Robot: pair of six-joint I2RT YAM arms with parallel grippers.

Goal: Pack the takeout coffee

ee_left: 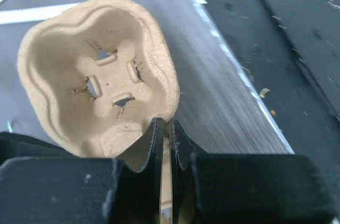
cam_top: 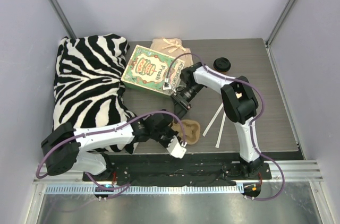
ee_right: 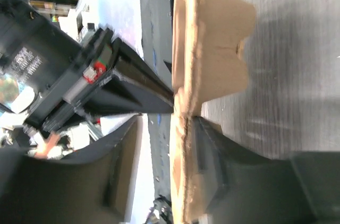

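Observation:
A beige pulp cup carrier (cam_top: 192, 130) is held above the table near its front edge, its empty socket facing up in the left wrist view (ee_left: 101, 75). My left gripper (cam_top: 180, 138) is shut on its near rim, and its fingertips (ee_left: 157, 128) pinch the thin edge. My right gripper (cam_top: 179, 111) is at the carrier's far side; its jaws stand open around the rim (ee_right: 186, 128), one finger (ee_right: 204, 134) against it and the other apart. A round black lid (cam_top: 222, 64) sits at the back right. I cannot tell whether a cup is under it, so I cannot place the takeout coffee.
A zebra-striped cloth (cam_top: 87, 83) covers the left side. A green printed box (cam_top: 147, 68) and a beige pouch (cam_top: 167, 46) lie at the back. Two white strips (cam_top: 217, 120) lie right of the carrier. The table's front edge (ee_left: 249, 83) is close to the carrier.

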